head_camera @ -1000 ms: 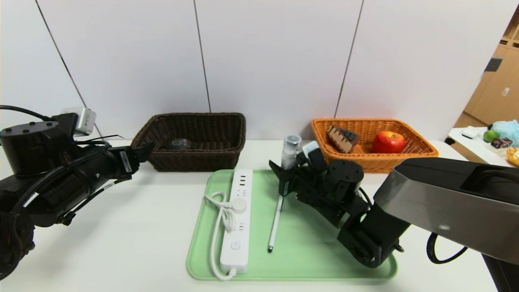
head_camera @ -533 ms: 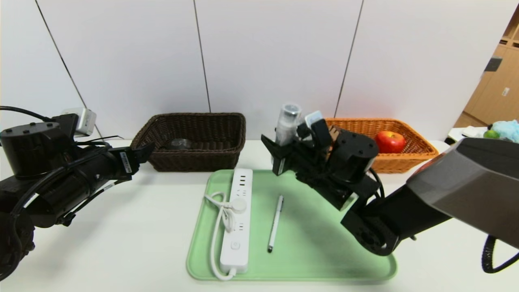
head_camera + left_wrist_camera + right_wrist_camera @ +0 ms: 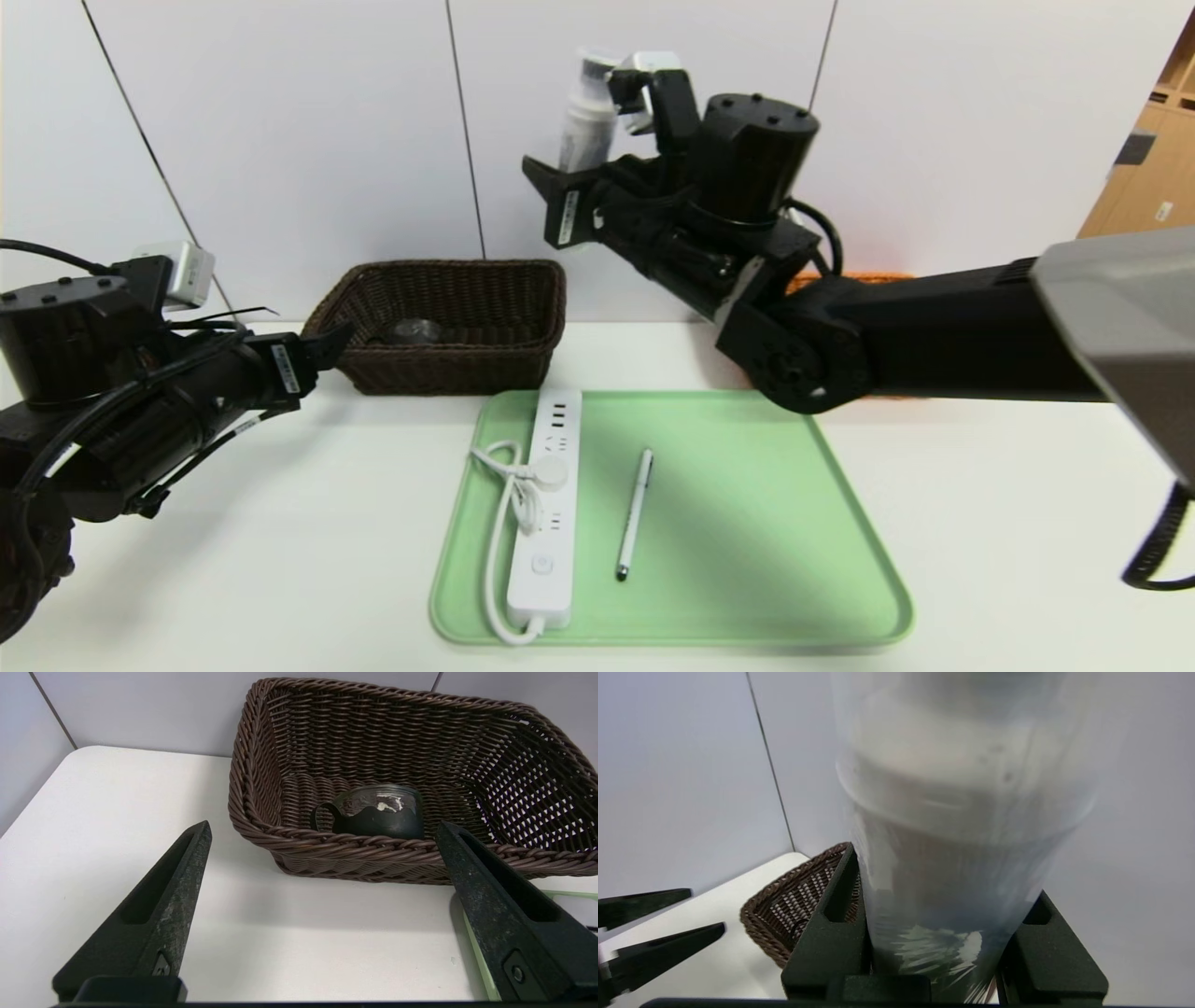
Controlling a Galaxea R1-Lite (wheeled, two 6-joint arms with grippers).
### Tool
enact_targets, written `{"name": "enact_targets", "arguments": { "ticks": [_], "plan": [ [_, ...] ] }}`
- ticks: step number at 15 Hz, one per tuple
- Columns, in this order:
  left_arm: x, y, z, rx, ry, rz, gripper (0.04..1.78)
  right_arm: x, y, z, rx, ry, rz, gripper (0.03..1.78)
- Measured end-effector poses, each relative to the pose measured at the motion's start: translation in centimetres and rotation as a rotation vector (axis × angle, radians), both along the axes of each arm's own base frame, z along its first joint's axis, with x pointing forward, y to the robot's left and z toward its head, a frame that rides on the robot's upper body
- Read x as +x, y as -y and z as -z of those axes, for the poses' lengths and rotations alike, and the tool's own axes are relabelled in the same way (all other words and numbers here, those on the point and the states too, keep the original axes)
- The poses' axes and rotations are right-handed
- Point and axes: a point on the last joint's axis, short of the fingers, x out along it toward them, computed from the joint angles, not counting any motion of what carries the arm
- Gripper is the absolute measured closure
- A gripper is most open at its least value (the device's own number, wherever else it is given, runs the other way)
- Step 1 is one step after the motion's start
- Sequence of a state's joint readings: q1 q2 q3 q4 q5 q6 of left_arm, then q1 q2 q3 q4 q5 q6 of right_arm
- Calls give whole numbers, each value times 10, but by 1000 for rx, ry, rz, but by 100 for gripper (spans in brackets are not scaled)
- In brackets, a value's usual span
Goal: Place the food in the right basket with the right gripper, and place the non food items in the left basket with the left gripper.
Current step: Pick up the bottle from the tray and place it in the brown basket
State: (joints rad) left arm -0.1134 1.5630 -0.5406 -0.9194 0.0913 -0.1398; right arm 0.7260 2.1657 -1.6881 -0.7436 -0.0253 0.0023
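Overhead, right pincer (image 3: 571, 191) raised high before the pale wall, clamped on the clear plastic bottle (image 3: 586, 112), one black finger pressed to each side of its lower body, cap end upward; same grip filling the right wrist view (image 3: 924, 947), bottle (image 3: 962, 812) upright between the fingers. Below and to that pincer's left, rectangular dark brown woven wicker basket (image 3: 448, 322) on the white counter (image 3: 280, 523) against the wall, small round glass mug inside near its front rim. Left pincer (image 3: 322, 868) low over the counter, just short of the brown basket's front corner, fingers (image 3: 173, 886) spread wide apart, gripping nothing, touching nothing. Beneath the right pincer, nearer the robot, pale green plastic tray (image 3: 747, 523) carrying the long white power strip (image 3: 546, 504) with coiled cord and, just beside it, the slim white pen (image 3: 634, 513). Behind the right arm, only a sliver of the orange-tan wicker basket (image 3: 864, 277) visible, contents hidden.
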Motion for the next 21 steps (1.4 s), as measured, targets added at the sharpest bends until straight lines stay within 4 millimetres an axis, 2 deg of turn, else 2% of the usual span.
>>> {"name": "enact_targets", "arguments": {
  "ticks": [2,4,7,9,16,21],
  "plan": [
    [-2,0,2,-1,-6,-2,13,13,-24,10,21,13,33,113],
    [-5,-1,4,-2,-3,-1,13,21,-46,30,10,43,84,113],
    [-6,-1,6,-2,-3,0,13,27,-63,59,-11,47,84,113],
    [-6,-1,7,-2,-7,1,13,30,-67,72,-33,25,74,113],
    [-5,-1,9,-6,-14,0,13,39,-70,98,-92,-33,67,113],
    [-6,-1,10,-7,-15,-2,13,46,-67,109,-120,-56,65,113]
  ]
}}
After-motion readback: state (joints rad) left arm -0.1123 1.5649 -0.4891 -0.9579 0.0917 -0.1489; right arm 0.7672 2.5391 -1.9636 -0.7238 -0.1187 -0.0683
